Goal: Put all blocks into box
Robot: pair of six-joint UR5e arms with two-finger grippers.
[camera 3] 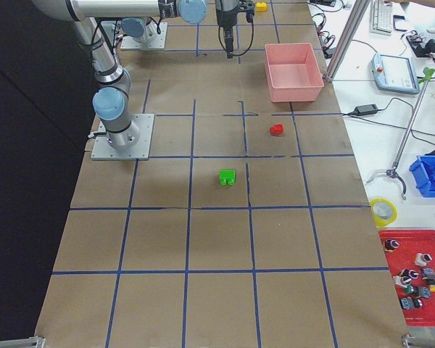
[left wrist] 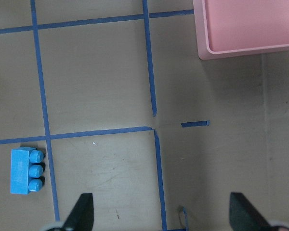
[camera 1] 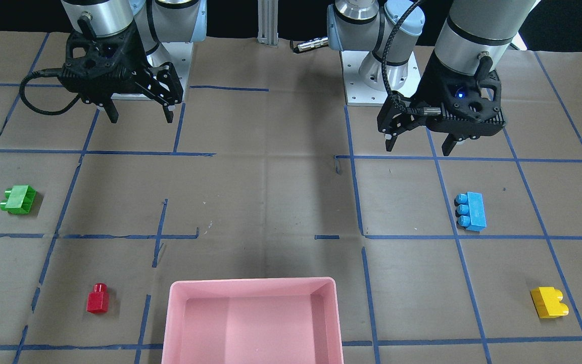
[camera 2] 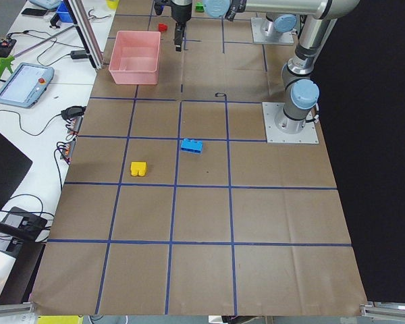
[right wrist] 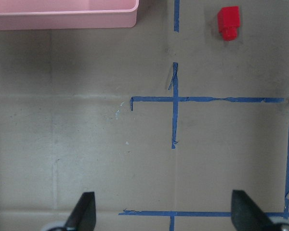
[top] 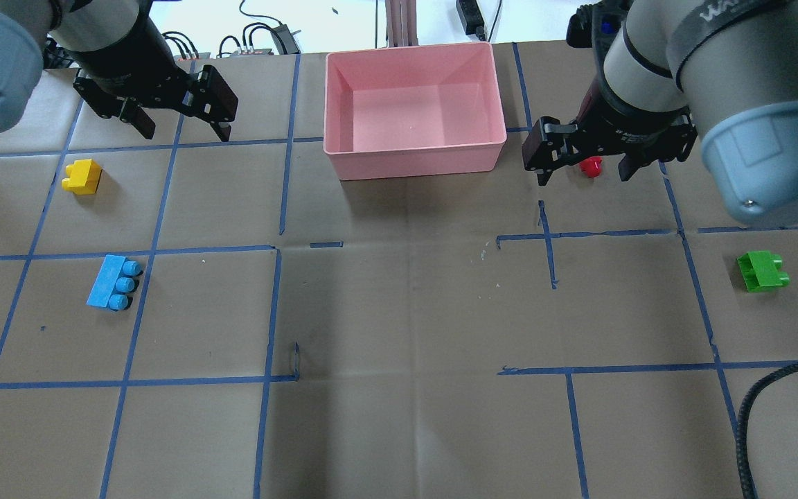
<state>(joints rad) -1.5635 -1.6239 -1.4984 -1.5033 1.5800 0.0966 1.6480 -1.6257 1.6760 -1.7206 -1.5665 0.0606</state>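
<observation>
All blocks lie on the table, outside the empty pink box [top: 413, 158], which also shows in the front view [camera 1: 250, 281]. The green block [top: 763, 270] and the red block [top: 590, 166] are on my right side. The blue block [top: 113, 282] and the yellow block [top: 82, 175] are on my left. My left gripper [top: 177, 128] is open and empty, held above the table; its wrist view shows the blue block [left wrist: 26, 171] to the lower left. My right gripper [top: 586, 170] is open and empty, held high; its wrist view shows the red block [right wrist: 228, 21] ahead.
Brown paper with a blue tape grid [top: 278, 249] covers the table. The two arm bases [camera 1: 379, 76] [camera 1: 167, 55] stand at my edge. Cables and a teach pendant [camera 2: 23, 84] lie on a side bench beyond the box.
</observation>
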